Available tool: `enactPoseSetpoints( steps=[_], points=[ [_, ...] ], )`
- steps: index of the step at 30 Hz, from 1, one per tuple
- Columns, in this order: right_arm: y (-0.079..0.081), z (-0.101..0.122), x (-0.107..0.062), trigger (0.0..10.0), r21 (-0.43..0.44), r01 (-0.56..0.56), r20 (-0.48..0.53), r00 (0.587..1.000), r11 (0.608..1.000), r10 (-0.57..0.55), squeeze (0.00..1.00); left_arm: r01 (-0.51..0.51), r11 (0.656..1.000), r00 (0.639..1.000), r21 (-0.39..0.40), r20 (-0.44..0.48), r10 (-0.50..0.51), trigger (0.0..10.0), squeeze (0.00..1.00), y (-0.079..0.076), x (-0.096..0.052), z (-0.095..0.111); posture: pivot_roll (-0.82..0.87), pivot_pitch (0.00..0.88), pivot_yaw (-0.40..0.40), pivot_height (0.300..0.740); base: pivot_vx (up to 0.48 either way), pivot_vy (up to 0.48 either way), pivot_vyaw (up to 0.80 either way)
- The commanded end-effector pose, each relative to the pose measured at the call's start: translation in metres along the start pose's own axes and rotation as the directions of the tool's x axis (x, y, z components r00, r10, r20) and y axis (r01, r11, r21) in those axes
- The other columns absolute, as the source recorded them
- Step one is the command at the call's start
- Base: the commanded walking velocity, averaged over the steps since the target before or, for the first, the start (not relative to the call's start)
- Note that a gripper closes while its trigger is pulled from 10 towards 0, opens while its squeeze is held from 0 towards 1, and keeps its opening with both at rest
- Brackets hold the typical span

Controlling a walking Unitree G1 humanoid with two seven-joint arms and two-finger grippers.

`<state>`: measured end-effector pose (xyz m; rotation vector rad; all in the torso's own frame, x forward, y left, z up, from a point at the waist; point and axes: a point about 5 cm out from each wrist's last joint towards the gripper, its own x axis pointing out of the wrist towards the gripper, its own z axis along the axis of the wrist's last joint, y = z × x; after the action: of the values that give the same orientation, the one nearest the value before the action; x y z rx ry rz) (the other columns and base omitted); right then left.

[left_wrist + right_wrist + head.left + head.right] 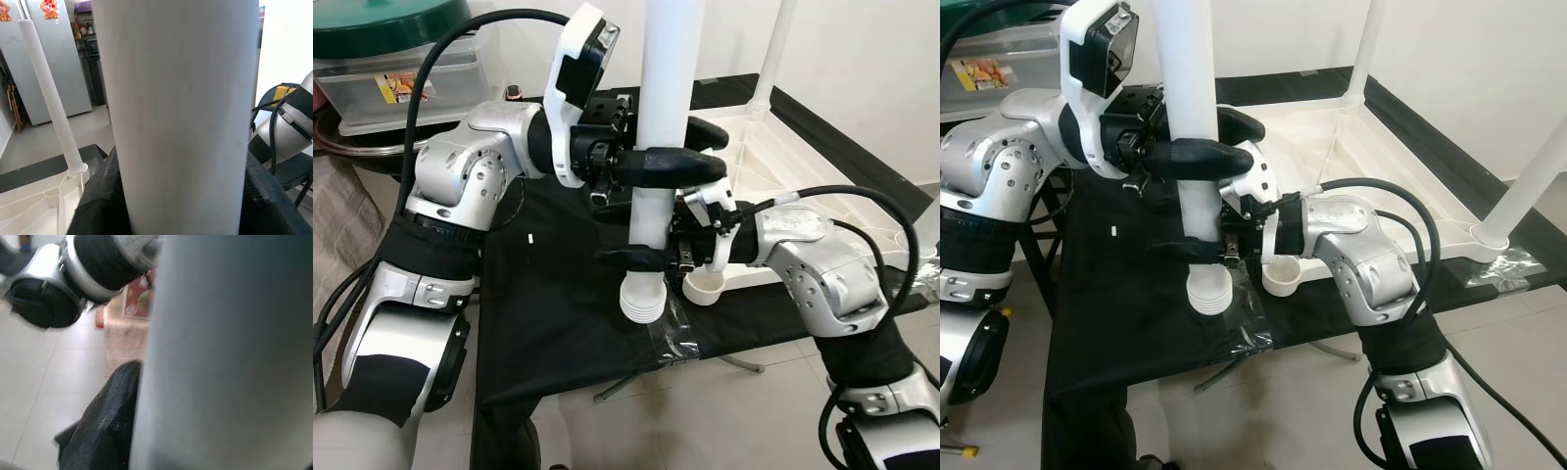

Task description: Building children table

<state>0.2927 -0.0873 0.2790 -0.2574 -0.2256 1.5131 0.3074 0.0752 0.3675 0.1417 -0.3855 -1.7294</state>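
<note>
We see both arms working on one white table leg (663, 108), which stands upright at the centre of the head views. Our left gripper (671, 166) comes in from 9 o'clock and is clamped around the leg at mid-height, one black finger (677, 168) wrapped across its front. In the left wrist view the leg fills the middle, with black finger pads (98, 205) pressed against it on both sides.

Our right gripper (641, 257) reaches in from 3 o'clock and is closed on the same leg lower down, just above its ribbed threaded end (642, 297). That end hangs just above the black cloth (558, 313), with a patch of clear tape (674, 338) near it at 5 o'clock.

The white tabletop (793, 166) lies upside down on the cloth, at 2 o'clock from the held leg. Its near corner socket (705, 286) sits just beside the leg's threaded end, at 3 o'clock of it, and looks unfilled. A second leg (773, 54) stands in the far corner, and a third (1533, 186) rises from the right corner in the right eye view.

At 10 o'clock sits a clear storage box (401, 93) with a dark green lid (386, 24) on top. The left wrist view also shows a pale refrigerator (49, 54) in the background.
</note>
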Motion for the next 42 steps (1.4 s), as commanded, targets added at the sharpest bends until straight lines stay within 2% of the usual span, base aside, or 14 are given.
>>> enactPoseSetpoints(
  steps=[1,10,16,24,25,29,30,31,33,35,36,38,40,42],
  points=[
    [0.016,0.012,0.021,0.0,-0.072,-0.153,0.048,0.987,0.986,0.156,0.0,-0.111,0.994,0.993,0.018,-0.035,0.111,10.0,1.0,0.01,0.0,0.0,0.07,0.087,-0.001,0.74,0.0,0.0,0.0],
    [0.015,0.014,0.023,0.0,-0.071,-0.138,0.064,0.988,0.988,0.143,0.0,-0.176,0.984,0.983,-0.003,0.054,0.175,10.0,1.0,0.016,-0.008,0.014,0.07,0.09,-0.001,0.74,0.0,0.0,0.0],
    [0.015,0.013,0.022,0.0,-0.067,-0.118,0.068,0.99,0.991,0.123,0.0,-0.255,0.967,0.956,-0.001,0.154,0.252,10.0,1.0,0.023,-0.027,0.036,0.07,0.087,0.001,0.74,0.0,0.0,0.0],
    [0.002,0.015,0.017,0.0,-0.065,0.016,0.112,0.994,0.998,-0.009,0.0,-0.427,0.904,0.892,0.03,0.179,0.415,10.0,1.0,0.027,-0.069,0.048,0.06,0.084,0.004,0.74,0.0,0.0,0.0],
    [0.002,0.015,0.017,0.0,-0.065,0.016,0.112,0.994,0.998,-0.009,0.0,-0.427,0.904,0.892,0.03,0.179,0.415,10.0,1.0,0.027,-0.069,0.048,0.06,0.084,0.004,0.74,0.0,0.0,0.0],
    [-0.015,0.018,0.009,0.0,-0.066,0.189,0.148,0.973,0.98,-0.178,0.0,-0.541,0.841,0.829,0.021,0.183,0.528,10.0,1.0,0.025,-0.094,0.043,0.06,0.079,0.002,0.74,0.0,0.0,0.0],
    [-0.021,0.02,0.007,0.0,-0.062,0.257,0.162,0.956,0.964,-0.245,0.0,-0.573,0.82,0.807,0.012,0.186,0.561,10.0,0.76,0.024,-0.101,0.04,0.06,0.079,0.0,0.74,0.0,0.0,0.0],
    [-0.029,0.02,0.004,0.0,-0.056,0.33,0.174,0.933,0.942,-0.316,0.0,-0.604,0.797,0.784,0.005,0.184,0.593,10.0,0.0,0.022,-0.108,0.035,0.06,0.077,-0.001,0.74,0.0,0.0,0.0],
    [-0.034,0.021,0.002,0.0,-0.05,0.387,0.181,0.91,0.921,-0.372,0.0,-0.626,0.78,0.766,-0.003,0.184,0.616,10.0,0.0,0.021,-0.113,0.03,0.06,0.078,-0.002,0.74,0.0,0.0,0.0],
    [-0.045,0.02,-0.002,0.0,-0.028,0.492,0.191,0.857,0.87,-0.478,0.0,-0.678,0.735,0.719,-0.026,0.19,0.669,10.0,0.0,0.017,-0.123,0.021,0.06,0.078,-0.006,0.74,0.0,0.0,0.0],
    [-0.045,0.02,-0.002,0.0,-0.028,0.492,0.191,0.857,0.87,-0.478,0.0,-0.678,0.735,0.719,-0.026,0.19,0.669,10.0,0.0,0.017,-0.123,0.021,0.06,0.078,-0.006,0.74,0.0,0.0,0.0],
    [-0.053,0.02,-0.006,0.0,-0.013,0.573,0.197,0.805,0.819,-0.56,0.0,-0.735,0.676,0.657,-0.05,0.196,0.728,10.0,0.0,0.014,-0.132,0.011,0.06,0.079,-0.007,0.74,0.0,0.0,0.0],
    [-0.059,0.02,-0.01,0.0,-0.002,0.629,0.195,0.763,0.777,-0.617,0.0,-0.767,0.639,0.619,-0.064,0.188,0.762,10.0,0.0,0.011,-0.137,0.001,0.06,0.084,-0.008,0.74,0.0,0.0,0.0],
    [-0.061,0.02,-0.01,0.0,0.001,0.641,0.193,0.753,0.767,-0.629,0.0,-0.776,0.628,0.609,-0.065,0.185,0.771,10.0,0.0,0.01,-0.137,-0.002,0.06,0.084,-0.008,0.74,0.0,0.0,0.0]
  ],
)
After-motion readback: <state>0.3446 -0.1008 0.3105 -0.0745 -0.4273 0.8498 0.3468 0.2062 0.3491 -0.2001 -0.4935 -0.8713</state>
